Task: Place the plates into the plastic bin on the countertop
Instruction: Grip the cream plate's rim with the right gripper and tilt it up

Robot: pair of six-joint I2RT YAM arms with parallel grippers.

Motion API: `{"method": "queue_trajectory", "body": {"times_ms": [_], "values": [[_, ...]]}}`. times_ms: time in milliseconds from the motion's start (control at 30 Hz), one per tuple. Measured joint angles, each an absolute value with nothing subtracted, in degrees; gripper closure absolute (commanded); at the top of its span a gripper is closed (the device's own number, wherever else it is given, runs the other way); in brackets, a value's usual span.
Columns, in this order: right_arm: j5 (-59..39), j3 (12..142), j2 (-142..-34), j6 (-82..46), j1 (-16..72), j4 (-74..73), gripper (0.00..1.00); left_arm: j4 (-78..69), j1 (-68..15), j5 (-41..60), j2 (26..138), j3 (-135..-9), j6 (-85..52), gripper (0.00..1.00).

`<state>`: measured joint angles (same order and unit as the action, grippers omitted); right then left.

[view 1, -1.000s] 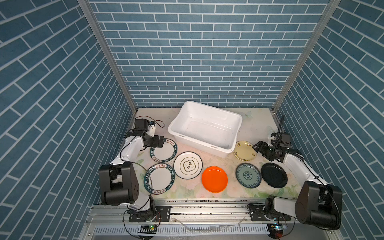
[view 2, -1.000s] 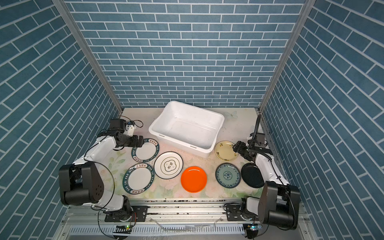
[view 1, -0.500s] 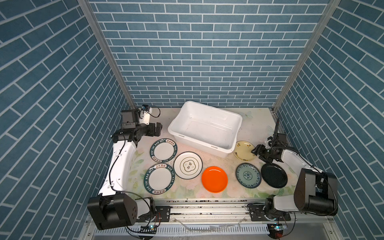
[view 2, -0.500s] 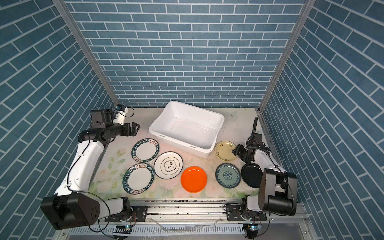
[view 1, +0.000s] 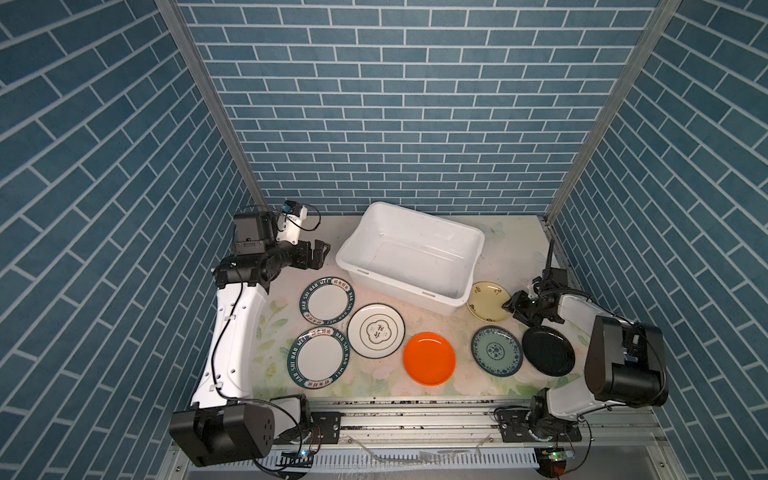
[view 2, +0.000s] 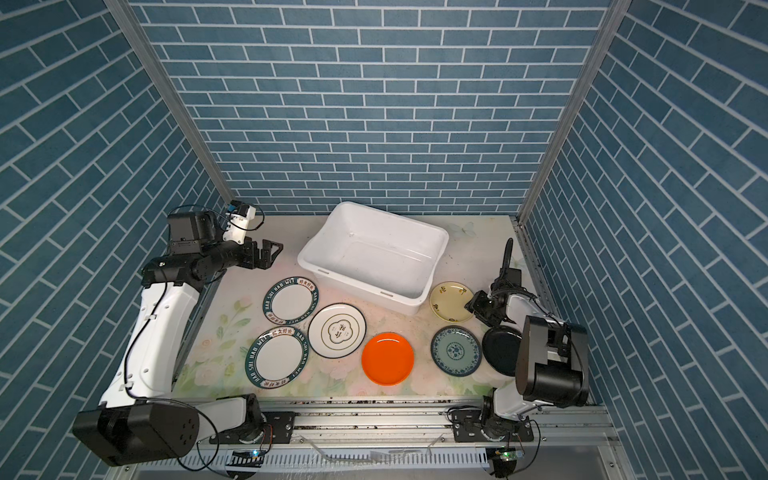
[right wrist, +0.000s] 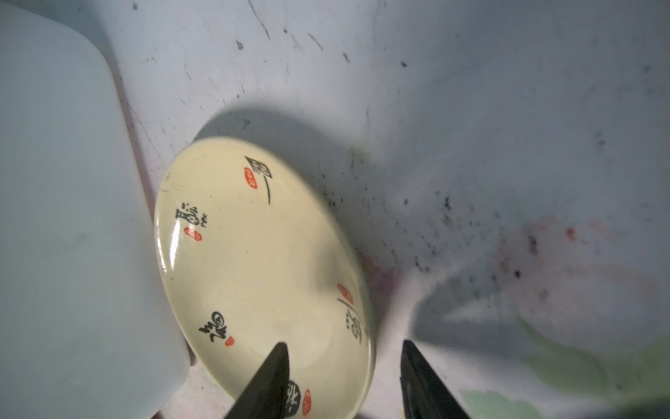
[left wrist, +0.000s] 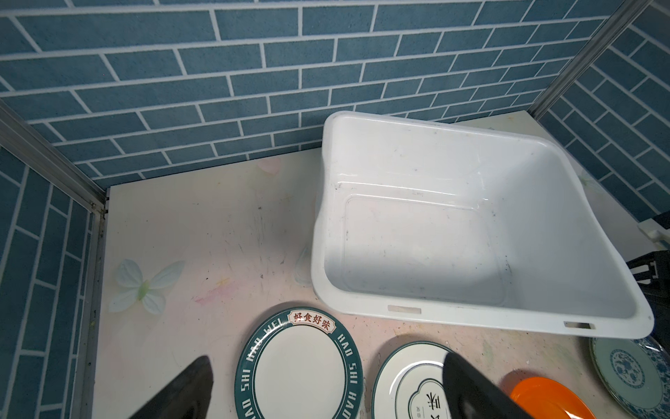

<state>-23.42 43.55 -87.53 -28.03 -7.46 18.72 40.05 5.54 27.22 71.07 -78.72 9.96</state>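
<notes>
Left arm bent high, left gripper [view 1: 322, 254] spread wide over pale floral countertop [view 1: 511, 249] back-left corner. Right arm low, right gripper [right wrist: 344, 348] half-spread astride round cream plate [right wrist: 253, 261] rim, not pinching.

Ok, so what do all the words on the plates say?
"HAO SHI HAO WEI" and "好食好味": on the rim of the far green-rimmed plate.
"HAO SHI HAO WEI" and "好食好味": also on the rim of the near green-rimmed plate.
Centre characters on the white plate with dark motif: too small and partly hidden, unreadable.
Black brush characters and red seals on the cream plate: too stylised to read.
</notes>
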Motion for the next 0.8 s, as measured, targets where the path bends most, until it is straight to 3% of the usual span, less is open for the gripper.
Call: {"method": "queue_trajectory", "body": {"times_ms": [333, 467, 800], "values": [[-23.59, 44.45, -90.54, -28.69, -7.68, 16.91, 0.67, 40.12, 5.32, 28.01, 69.89, -77.91, 10.15, 0.01], [-23.55, 44.51, -91.02, -28.60, -7.79, 16.25, 0.77, 40.14, 5.32, 28.21, 69.82, -77.71, 10.15, 0.01], [-23.29, 44.51, -91.55, -28.71, -8.38, 15.44, 0.84, 40.12, 5.32, 28.27, 69.43, -77.10, 10.17, 0.00]]}}
